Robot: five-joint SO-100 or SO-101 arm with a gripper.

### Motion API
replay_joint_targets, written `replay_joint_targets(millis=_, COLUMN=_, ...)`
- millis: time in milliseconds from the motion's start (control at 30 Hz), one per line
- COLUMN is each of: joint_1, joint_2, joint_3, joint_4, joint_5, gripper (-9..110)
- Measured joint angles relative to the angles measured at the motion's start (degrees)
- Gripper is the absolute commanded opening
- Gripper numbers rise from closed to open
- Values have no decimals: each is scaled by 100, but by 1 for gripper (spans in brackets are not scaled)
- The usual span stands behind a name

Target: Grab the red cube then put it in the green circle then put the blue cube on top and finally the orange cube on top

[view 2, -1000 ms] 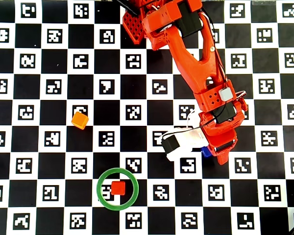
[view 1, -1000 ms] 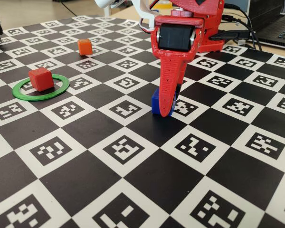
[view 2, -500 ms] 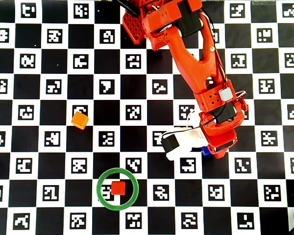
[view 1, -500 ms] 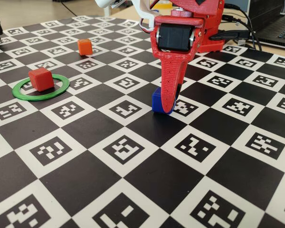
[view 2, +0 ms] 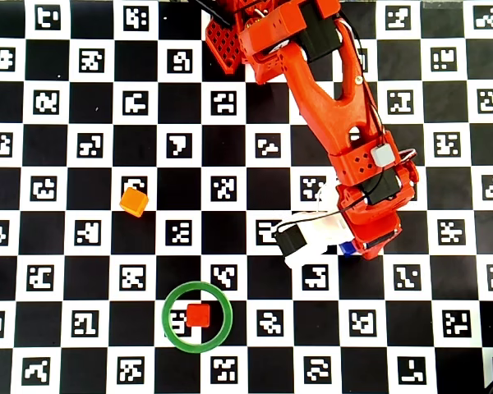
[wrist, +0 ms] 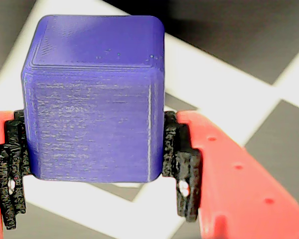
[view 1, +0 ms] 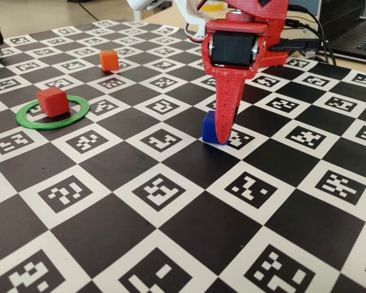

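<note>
Wrist view shows the gripper (wrist: 94, 172) clamped tight on the blue cube (wrist: 92, 97), black pads pressing both sides. Compared with a second ago, cube and arm have shifted slightly right and the cube looks just lifted off the checkered board (view 1: 171, 244). Further back, the red cube (view 1: 52, 101) sits unmoved inside the green circle (view 1: 78, 114), with the orange cube (view 1: 108, 59) beyond.

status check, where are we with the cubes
Gripper shut on blue cube, cube just off the board. Red cube already inside green circle. Orange cube untouched, off to the side. Path to the ring looks clear.
</note>
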Motion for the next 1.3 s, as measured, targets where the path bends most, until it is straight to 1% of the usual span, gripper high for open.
replay_joint_targets(millis=300, joint_1=492, joint_2=202, joint_3=-149, joint_4=756, joint_5=-308, gripper=6)
replay_joint_targets(millis=567, joint_1=1354, joint_2=642, joint_3=-905, joint_4=1837, joint_5=-545, gripper=6)
replay_joint_targets(millis=767, joint_1=1942, joint_2=659, joint_3=-1433, joint_4=2355, joint_5=-721, gripper=6)
replay_joint_targets(millis=1033, joint_1=2584, joint_2=642, joint_3=-2118, joint_4=2505, joint_5=-861, gripper=6)
replay_joint_targets(millis=1300, joint_1=2936, joint_2=-246, joint_3=-3533, joint_4=2716, joint_5=-976, gripper=6)
